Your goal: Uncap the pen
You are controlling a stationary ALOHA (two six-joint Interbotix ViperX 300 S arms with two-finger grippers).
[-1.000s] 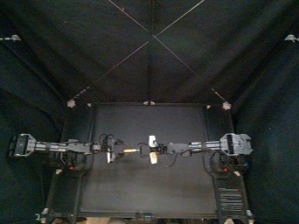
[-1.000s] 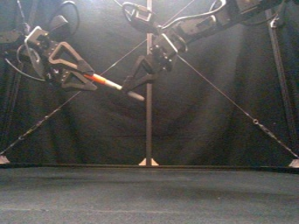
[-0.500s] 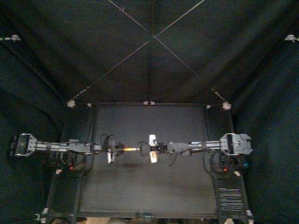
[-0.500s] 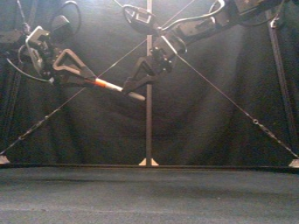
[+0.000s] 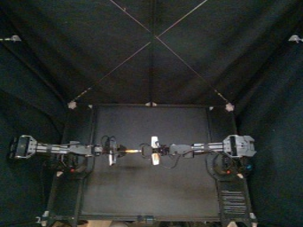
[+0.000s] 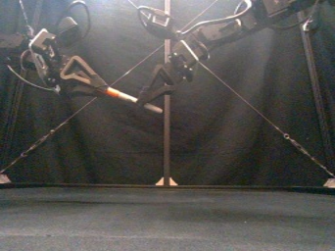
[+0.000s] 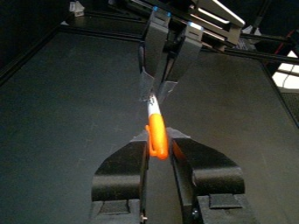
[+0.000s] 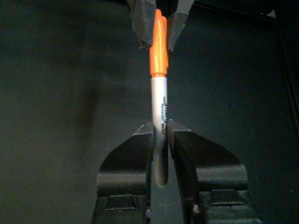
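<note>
A marker pen [image 6: 132, 99] hangs in the air high above the table, held at a slant between both grippers. Its orange cap [image 6: 119, 94] end sits in my left gripper [image 6: 102, 90], which is shut on it. The grey barrel [image 8: 158, 96] [image 6: 155, 104] runs into my right gripper, shut on that end. In the left wrist view the orange cap [image 7: 155, 138] lies between the jaws, with the barrel leading to the other gripper [image 7: 166, 52]. Cap and barrel look joined, with no gap showing. From above, the pen [image 5: 130, 153] spans the two grippers over the table's middle.
The black table [image 5: 154, 191] lies well below the pen. Both arms reach in sloping down from their sides and meet near the centre.
The pen and both grippers have barely shifted. The left gripper's end sits just as high as a second ago. The cap is still against the barrel.
</note>
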